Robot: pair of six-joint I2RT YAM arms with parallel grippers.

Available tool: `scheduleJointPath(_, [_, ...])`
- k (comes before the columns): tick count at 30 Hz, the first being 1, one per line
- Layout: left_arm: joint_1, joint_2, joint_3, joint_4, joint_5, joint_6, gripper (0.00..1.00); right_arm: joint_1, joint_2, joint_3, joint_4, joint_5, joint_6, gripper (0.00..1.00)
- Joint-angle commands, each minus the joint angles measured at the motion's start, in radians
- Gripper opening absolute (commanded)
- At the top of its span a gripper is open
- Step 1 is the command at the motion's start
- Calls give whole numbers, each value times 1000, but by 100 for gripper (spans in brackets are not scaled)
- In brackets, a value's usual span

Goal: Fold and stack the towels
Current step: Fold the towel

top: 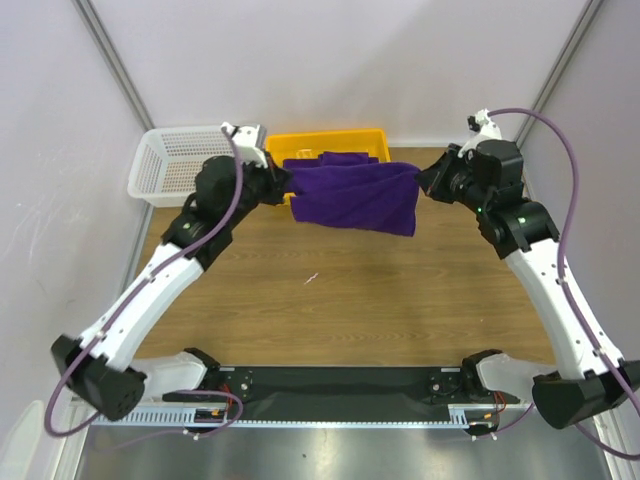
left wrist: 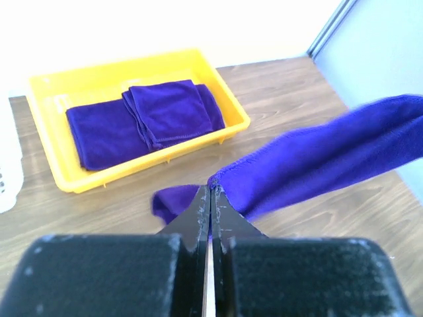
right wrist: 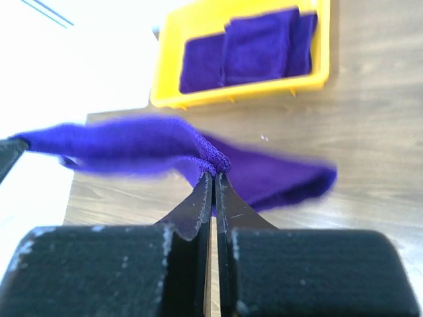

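Left gripper (left wrist: 211, 189) and right gripper (right wrist: 215, 176) pinch corners of the deep purple terry towel (top: 355, 198), mid-fold; next, probably lower it flat for another fold.

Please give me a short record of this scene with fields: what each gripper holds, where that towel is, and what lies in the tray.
left gripper: shut on one upper corner of the held towel
right gripper: shut on the other upper corner of the same towel
held towel: stretched between both grippers, hanging down in front of the yellow tray
yellow tray: contains folded towels, a smaller fold lying on a wider one
white basket: beside the tray's left end
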Motion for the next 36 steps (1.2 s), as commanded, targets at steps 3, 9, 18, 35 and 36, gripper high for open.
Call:
scheduleJointPath(3, [-3, -103, 66, -214, -28, -64, 0, 41, -41, 167, -118, 43, -35, 0])
scheduleJointPath(9, [-12, -266, 63, -330, 13, -136, 0, 150, -86, 243, -210, 85, -18, 0])
scheduleJointPath(18, [-31, -405, 112, -609, 113, -277, 0, 248, -202, 321, -371, 40, 69, 0])
scheduleJointPath(35, [-120, -450, -376, -551, 102, -567, 0, 247, -69, 76, -520, 157, 116, 0])
scheduleJointPath(36, [-118, -427, -397, -492, 87, -562, 0, 242, -54, 44, -484, 148, 108, 0])
